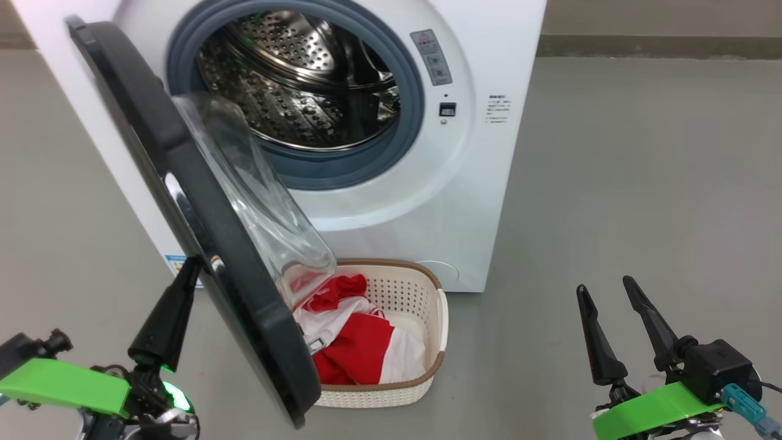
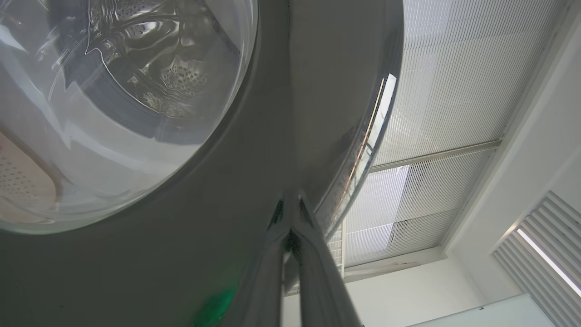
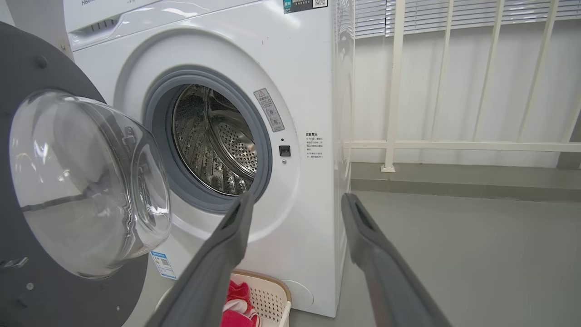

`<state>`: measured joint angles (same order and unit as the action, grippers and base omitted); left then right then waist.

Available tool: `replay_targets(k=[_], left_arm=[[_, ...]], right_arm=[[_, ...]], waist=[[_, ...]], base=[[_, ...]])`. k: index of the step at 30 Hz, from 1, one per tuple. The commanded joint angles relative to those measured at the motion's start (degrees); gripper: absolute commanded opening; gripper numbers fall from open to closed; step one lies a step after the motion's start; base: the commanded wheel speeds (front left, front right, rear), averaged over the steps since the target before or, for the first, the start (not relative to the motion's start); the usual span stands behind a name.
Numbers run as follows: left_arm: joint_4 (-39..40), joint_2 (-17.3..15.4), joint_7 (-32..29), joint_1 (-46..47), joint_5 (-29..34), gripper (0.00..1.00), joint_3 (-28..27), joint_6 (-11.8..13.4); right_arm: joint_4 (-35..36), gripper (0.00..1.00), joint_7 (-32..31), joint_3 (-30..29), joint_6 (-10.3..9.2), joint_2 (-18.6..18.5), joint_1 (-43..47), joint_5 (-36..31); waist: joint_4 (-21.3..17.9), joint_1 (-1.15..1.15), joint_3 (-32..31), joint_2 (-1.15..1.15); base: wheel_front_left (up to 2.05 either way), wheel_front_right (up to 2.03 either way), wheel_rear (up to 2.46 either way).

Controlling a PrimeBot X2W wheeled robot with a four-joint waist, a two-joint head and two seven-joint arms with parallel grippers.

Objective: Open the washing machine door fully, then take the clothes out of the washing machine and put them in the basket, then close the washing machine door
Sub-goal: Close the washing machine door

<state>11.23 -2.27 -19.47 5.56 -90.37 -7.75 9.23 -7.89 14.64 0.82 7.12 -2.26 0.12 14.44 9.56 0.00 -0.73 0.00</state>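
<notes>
Clothes [image 1: 360,348] in basket [image 1: 421,290], lower centre; drum [image 1: 293,73] looks empty. Washing machine door [image 1: 201,232] half-swung, centre left. My left pincer [image 1: 190,269] pinched shut, tip at door's outer face, lower left. I'd push near rim toward washing machine [image 1: 489,183], watching basket. Right pincer [image 1: 605,284] wide, lower right.

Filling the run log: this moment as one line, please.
door: half open | left tool: shut, tips by door's outer face | right tool: open, free | clothes: in basket
</notes>
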Motion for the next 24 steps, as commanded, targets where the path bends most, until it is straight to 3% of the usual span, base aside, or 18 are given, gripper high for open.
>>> replay_targets(k=[1,24], left_arm=[[0.94,-0.62,0.39,1.75,-0.66,0.00,-0.69,-1.00],[-8.16,-0.61,7.16,12.14,-4.78,0.00,3.84,-5.95]], right_arm=[[1.29,1.00,0.36,1.43,0.36,-0.62,-1.99,-0.51],[1.96,1.00,0.36,1.15,0.36,-0.62,-4.41,-0.78]], waist=[[-0.94,0.00,0.24,0.00],[-10.71,0.00,4.84,0.00]], base=[[0.00,0.00,0.00],[0.00,0.00,0.00]])
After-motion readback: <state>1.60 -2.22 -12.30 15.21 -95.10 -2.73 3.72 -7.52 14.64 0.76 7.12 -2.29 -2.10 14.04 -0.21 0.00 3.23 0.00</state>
